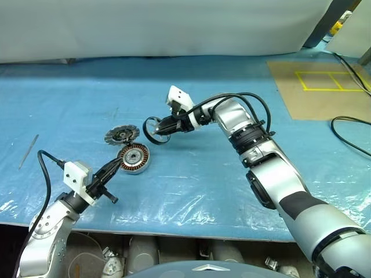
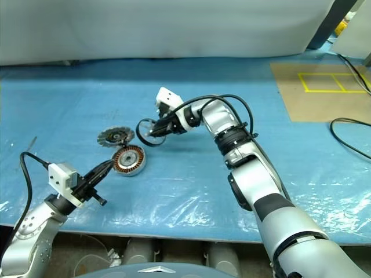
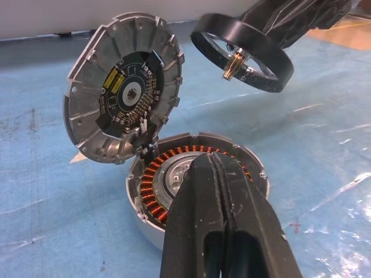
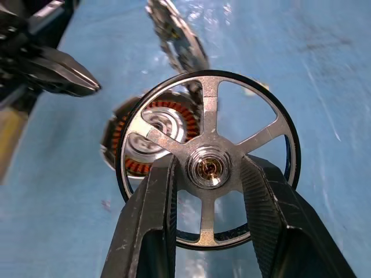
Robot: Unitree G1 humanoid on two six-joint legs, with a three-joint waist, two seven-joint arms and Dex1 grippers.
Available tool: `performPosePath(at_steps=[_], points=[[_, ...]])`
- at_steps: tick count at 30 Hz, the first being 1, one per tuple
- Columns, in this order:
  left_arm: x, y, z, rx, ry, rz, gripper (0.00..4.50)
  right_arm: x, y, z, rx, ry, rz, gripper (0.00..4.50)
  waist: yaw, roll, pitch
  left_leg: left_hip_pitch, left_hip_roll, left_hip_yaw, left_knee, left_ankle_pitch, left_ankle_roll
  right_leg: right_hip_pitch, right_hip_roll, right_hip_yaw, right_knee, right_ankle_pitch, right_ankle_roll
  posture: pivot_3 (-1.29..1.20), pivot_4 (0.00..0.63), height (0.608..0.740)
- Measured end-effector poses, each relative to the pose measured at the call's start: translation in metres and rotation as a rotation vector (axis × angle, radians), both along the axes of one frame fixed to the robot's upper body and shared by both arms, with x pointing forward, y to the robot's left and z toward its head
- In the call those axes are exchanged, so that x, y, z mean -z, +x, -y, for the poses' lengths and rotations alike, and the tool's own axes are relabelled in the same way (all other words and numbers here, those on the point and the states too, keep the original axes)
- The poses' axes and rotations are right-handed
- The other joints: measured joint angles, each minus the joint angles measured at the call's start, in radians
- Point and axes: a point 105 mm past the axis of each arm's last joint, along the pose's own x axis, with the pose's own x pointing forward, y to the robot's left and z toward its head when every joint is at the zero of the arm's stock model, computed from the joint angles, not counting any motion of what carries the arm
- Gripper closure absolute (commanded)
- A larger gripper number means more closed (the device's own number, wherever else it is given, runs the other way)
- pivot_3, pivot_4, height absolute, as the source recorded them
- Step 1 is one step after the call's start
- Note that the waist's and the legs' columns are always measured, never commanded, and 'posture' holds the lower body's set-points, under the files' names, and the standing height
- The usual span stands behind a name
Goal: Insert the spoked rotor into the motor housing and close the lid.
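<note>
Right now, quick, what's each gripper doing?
Left gripper: fingers closed, holding nothing, near the motor housing.
Right gripper: fingers closed on the spoked rotor, held off the table.

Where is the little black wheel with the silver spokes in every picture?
Left eye view: the spoked rotor hangs in the right gripper, up and right of the motor housing.
Right eye view: rotor, same spot, right of the lid.
Left wrist view: rotor above the housing.
Right wrist view: rotor between the fingers.
Shared landmark: the housing's copper windings.
</note>
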Motion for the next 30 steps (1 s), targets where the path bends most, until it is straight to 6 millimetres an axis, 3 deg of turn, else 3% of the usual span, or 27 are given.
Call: performPosePath(at_steps=[6, 10, 30], points=[[0.0, -0.001, 0.0, -0.012, 0.0, -0.016, 4.5, 0.019, -0.031, -0.004, -0.131, -0.07, -0.082, 3.23, 0.001, 0.0, 0.0, 0.001, 0.0, 0.0, 0.0, 0.0, 0.0, 0.0, 0.0, 0.0, 0.0, 0.0, 0.0, 0.0, 0.15, 0.74], [-0.001, -0.001, 0.001, -0.014, 0.0, -0.018, 4.5, 0.018, -0.039, -0.014, -0.157, -0.069, -0.078, 3.23, -0.002, 0.0, 0.0, 0.001, 0.0, -0.001, 0.0, 0.0, 0.0, 0.0, 0.0, 0.0, 0.0, 0.0, 0.0, 0.0, 0.15, 0.74], [-0.001, -0.017, -0.012, -0.056, 0.017, -0.056, 4.5, 0.03, -0.025, -0.06, -0.062, -0.065, -0.006, 3.23, -0.012, 0.0, 0.0, 0.002, 0.0, -0.001, -0.001, 0.002, -0.003, 0.0, 0.0, 0.0, -0.001, 0.0, 0.0, 0.0, 0.15, 0.74]])
